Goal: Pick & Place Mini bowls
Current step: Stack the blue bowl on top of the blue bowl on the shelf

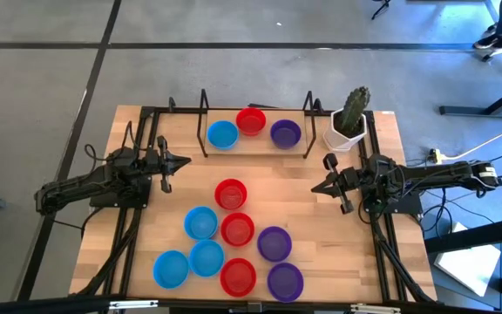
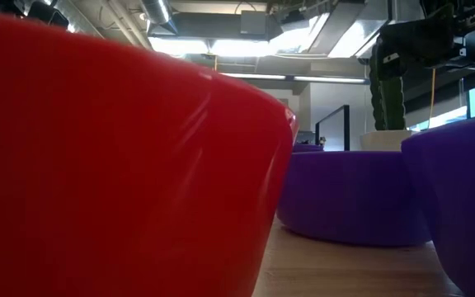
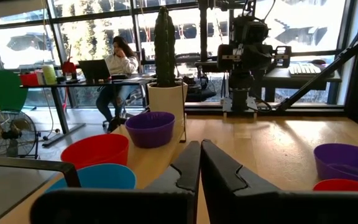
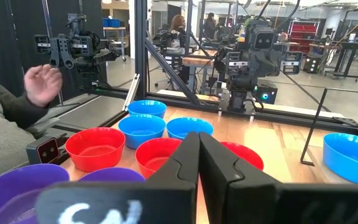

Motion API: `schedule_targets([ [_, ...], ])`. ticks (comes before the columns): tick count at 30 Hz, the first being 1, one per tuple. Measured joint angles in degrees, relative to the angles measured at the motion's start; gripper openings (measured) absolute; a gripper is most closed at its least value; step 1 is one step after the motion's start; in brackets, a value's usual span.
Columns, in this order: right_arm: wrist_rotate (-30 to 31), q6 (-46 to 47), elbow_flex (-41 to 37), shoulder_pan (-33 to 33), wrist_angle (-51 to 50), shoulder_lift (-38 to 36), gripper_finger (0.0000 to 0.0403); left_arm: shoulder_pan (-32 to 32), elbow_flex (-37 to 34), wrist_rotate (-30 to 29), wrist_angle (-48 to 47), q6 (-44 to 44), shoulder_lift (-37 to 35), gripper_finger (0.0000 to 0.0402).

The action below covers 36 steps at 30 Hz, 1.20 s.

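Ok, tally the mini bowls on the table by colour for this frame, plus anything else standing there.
Blue mini bowls: 4
Red mini bowls: 4
Purple mini bowls: 3
White pot with a cactus: 1
Total: 11 bowls, 12 things in all. Three bowls, one of each colour, sit in the black rack at the far edge.

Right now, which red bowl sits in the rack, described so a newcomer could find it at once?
Start at the black wire rack along the table's far edge, beside the potted cactus. Three mini bowls sit in a row inside it. The red bowl is the middle one, between a blue bowl and a purple bowl.
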Motion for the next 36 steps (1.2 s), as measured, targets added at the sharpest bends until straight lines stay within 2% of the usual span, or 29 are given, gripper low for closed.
schedule_targets([
  [10,0.00,1.16,0.00,0.00,0.02,0.00,0.0010,0.00,0.00,0.00,0.01,0.04,-0.02,0.0009],
  [17,0.00,0.24,0.00,0.00,0.02,0.00,0.0010,-0.02,0.00,-0.01,5.01,5.92,0.00,0.0009],
  [26,0.00,0.04,0.00,0.00,-0.03,0.00,0.0010,-0.01,0.02,0.01,8.93,-0.81,0.00,0.0008],
  [29,0.00,0.06,0.00,-0.01,-0.03,0.00,0.0010,-0.02,0.02,0.02,11.88,-1.62,0.00,0.0007],
  [31,0.00,0.07,0.00,0.00,-0.03,0.00,0.0010,-0.01,0.14,0.48,14.88,-5.28,-0.02,0.0005],
  [36,0.00,0.02,0.00,0.00,-0.03,-0.02,0.0010,-1.11,4.99,7.34,13.67,-9.65,1.51,0.0002],
])
